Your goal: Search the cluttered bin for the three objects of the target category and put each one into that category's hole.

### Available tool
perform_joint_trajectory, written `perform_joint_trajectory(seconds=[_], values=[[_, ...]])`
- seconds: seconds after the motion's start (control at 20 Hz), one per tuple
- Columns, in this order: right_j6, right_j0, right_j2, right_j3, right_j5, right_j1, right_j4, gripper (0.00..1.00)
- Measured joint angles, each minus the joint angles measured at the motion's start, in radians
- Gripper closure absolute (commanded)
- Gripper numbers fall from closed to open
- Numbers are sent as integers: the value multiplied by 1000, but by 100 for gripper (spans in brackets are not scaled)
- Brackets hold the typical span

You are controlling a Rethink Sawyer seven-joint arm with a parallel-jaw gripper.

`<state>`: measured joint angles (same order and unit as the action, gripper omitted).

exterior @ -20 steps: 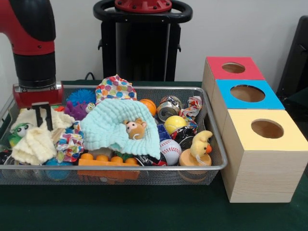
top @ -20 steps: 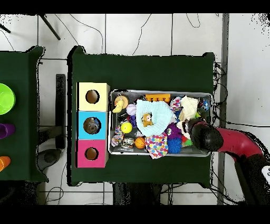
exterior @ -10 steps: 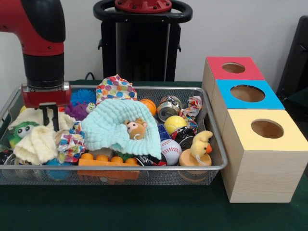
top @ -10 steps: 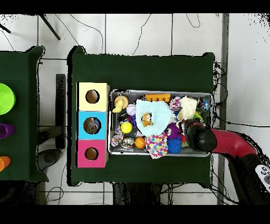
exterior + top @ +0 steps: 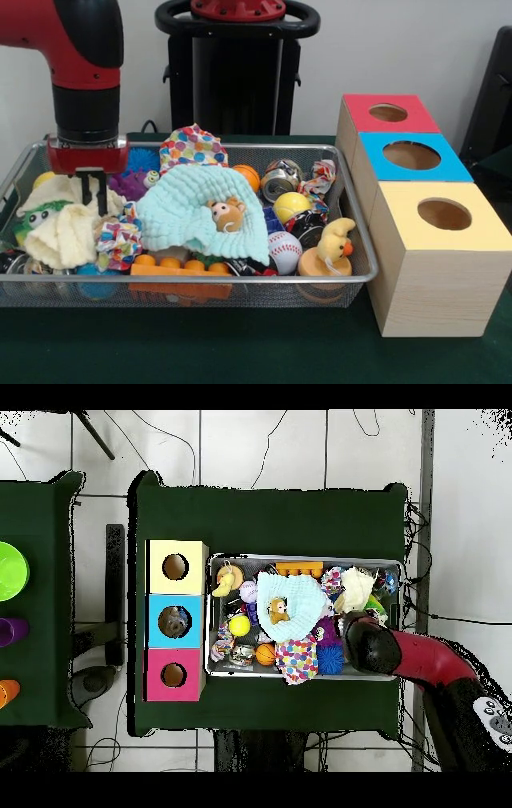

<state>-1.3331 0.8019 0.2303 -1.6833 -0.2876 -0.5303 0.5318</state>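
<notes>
The wire-mesh bin [image 5: 200, 279] lies left of three wooden boxes. The blue-topped box's hole [image 5: 411, 154] is the middle one. My gripper [image 5: 93, 192] hangs open over the bin's left part. Its fingertips are at a pale yellow cloth [image 5: 60, 228], beside a purple spiky ball [image 5: 128, 184]. A wrinkly see-through piece [image 5: 11, 261] peeks out at the bin's near left corner, mostly under the cloth. In the overhead view the arm's end [image 5: 368, 642] hides the gripper. Something pale shows down the blue box's hole [image 5: 175, 622]. The other see-through pieces are hidden.
A mint cloth [image 5: 200, 212] with a small bear covers the bin's middle. Drink cans [image 5: 280, 182], balls, a duck toy [image 5: 332, 240], an orange brick [image 5: 180, 268] and patterned cloths fill the rest. The red-topped box [image 5: 389, 113] stands behind the blue-topped one, and the yellow-topped box [image 5: 444, 214] in front.
My gripper has moved to the right in the front view, from the bin's left end toward the purple spiky ball. The yellow cloth has shifted and now covers less of a green toy.
</notes>
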Motion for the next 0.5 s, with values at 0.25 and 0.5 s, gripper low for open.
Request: perform_joint_trajectory(seconds=[0.25, 0.5], values=[[-21, -29, -31, -11, 16, -2, -34, 100], [-37, -63, -68, -26, 46, -2, -74, 100]])
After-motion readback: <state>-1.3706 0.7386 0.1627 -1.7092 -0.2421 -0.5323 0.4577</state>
